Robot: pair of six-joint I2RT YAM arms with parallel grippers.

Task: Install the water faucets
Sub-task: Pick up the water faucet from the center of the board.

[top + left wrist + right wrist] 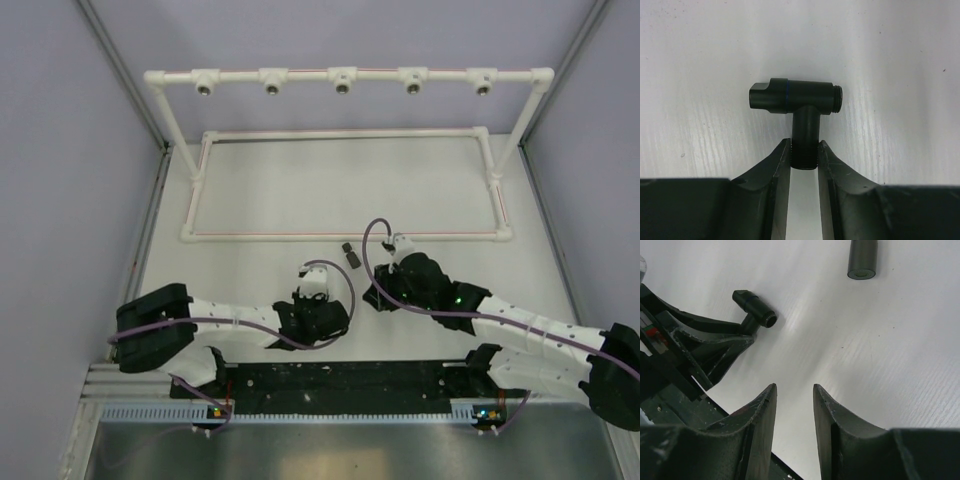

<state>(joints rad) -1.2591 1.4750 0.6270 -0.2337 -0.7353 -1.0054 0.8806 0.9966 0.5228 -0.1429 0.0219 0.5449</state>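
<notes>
The T-shaped black water faucet [795, 97] lies on the white table. My left gripper [804, 150] is shut on its smooth stem, and its crossbar lies just past the fingertips. From the right wrist view the same faucet [754, 307] sticks out of the left gripper's fingers [730, 342] at the upper left. The short stubby black faucet [861, 260] lies loose on the table at the top of that view, apart from both grippers. My right gripper [794, 390] hovers over bare table, open, with nothing between its fingers.
A white pipe frame stands at the back, with several metal-ringed sockets along its top bar [342, 80] and a rectangular base [345, 235] on the table. Grey walls close in both sides. A black rail [340, 382] runs along the near edge.
</notes>
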